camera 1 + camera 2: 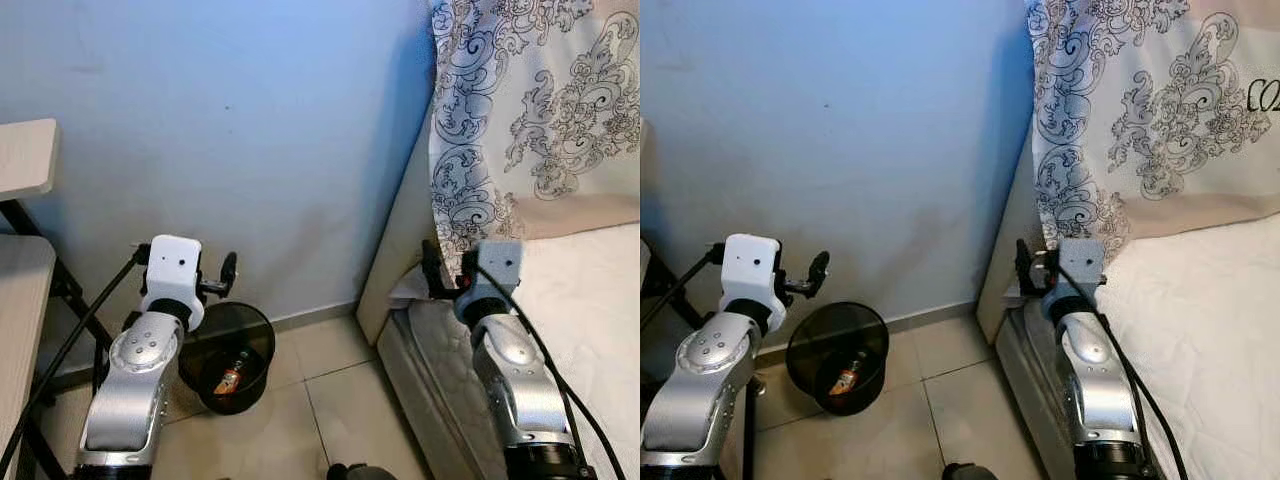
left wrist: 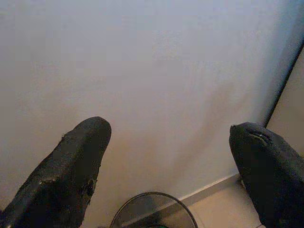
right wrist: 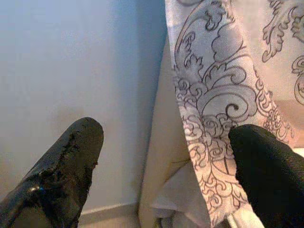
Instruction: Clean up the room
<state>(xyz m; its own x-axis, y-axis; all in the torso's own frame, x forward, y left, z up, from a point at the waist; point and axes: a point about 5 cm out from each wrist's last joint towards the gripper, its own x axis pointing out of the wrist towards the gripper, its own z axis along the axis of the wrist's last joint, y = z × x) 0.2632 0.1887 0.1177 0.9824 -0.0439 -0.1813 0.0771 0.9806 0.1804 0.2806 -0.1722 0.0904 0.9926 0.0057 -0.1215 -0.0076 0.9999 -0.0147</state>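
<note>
**Room corner: bin, bed and both arms raised**

Bin (image 1: 228, 358): a black round wastebasket stood on the tiled floor (image 1: 330, 400) against the blue wall (image 1: 250, 150), in the gap between the worktop and the bed. Inside it lay a small bottle (image 1: 231, 376) with a red and orange label, tilted on its side at the bottom.

Left end effector (image 2: 166, 166): raised in front of the wall, above and just left of the bin. Its two black fingers (image 2: 66, 175) stood wide apart with nothing between them. The bin's rim showed below them in the wrist view.

Right end effector (image 3: 164, 175): held up at the far left corner of the bed, pointing toward the far wall. Its fingers (image 3: 61, 171) were likewise spread wide and held nothing. One finger lay in front of the patterned cloth; whether it touched could not be told.

Bed (image 1: 600, 330): a white quilted mattress on the right, running from near to far.

Cloth (image 1: 530, 110): a white fabric with grey scroll pattern and a beige lower band, standing at the far end of the bed.

Worktop (image 1: 20, 290): a pale surface at the left edge, on dark legs.
</note>
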